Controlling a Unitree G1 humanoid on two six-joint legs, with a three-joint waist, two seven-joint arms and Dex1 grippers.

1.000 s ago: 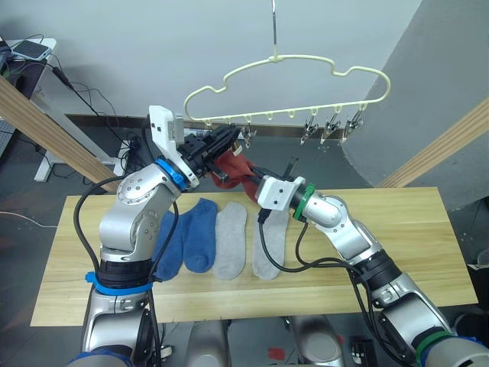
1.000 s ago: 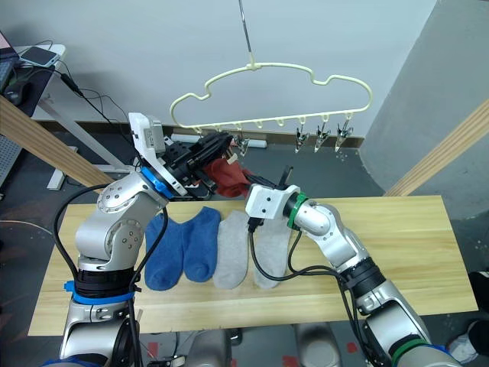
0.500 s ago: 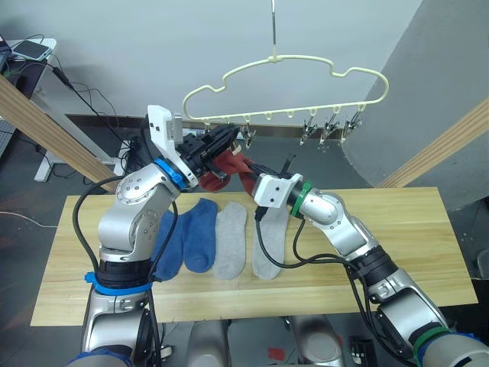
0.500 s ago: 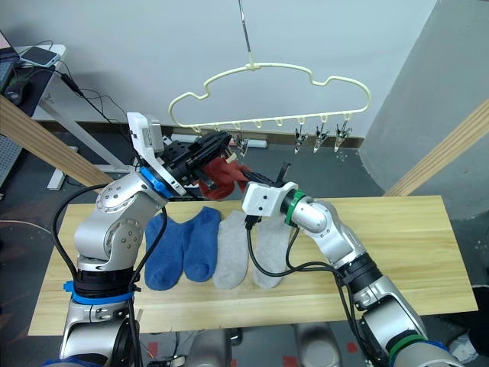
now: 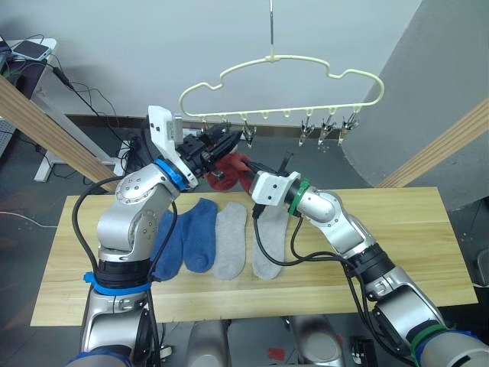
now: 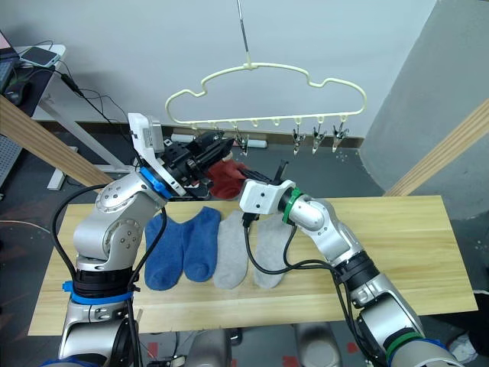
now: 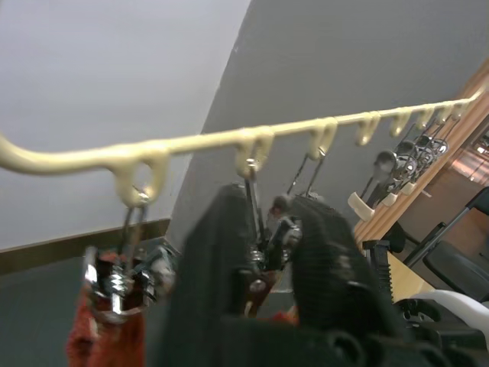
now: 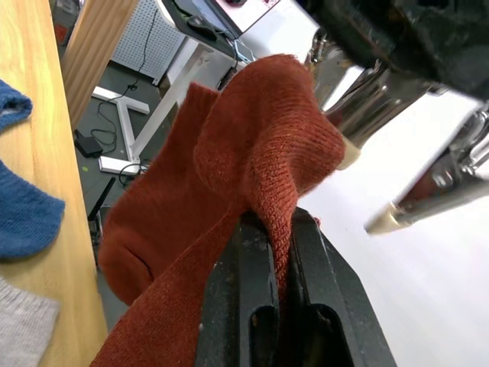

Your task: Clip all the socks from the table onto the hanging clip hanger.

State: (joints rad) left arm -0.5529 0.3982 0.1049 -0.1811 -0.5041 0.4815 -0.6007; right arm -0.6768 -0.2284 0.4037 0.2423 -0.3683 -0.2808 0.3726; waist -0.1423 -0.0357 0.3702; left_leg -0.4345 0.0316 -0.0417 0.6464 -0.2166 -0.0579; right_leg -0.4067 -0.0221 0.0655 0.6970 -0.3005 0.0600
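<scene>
Four short fabric socks lie flat in a row on the light wooden plank worktop (image 5: 428,252): two blue socks (image 5: 200,234) and two light grey socks (image 5: 231,239), their long axes pointing away from the robot. The right end effector (image 8: 276,229) is closed on a rust-red sock (image 8: 252,160), held up under the pale-yellow wire clip hanger (image 5: 283,65). The left end effector (image 7: 263,245) is narrowly parted around one metal clip (image 7: 252,200). Another rust-red piece (image 7: 103,332) hangs from the neighbouring clip.

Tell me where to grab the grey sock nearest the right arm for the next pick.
Take that grey sock at its far end, the cuff pointing toward the clip hanger. Come straight down from above: it lies flat on the table, lengthwise, close beside the other grey sock, so pinching the short end should lift it alone.
</scene>
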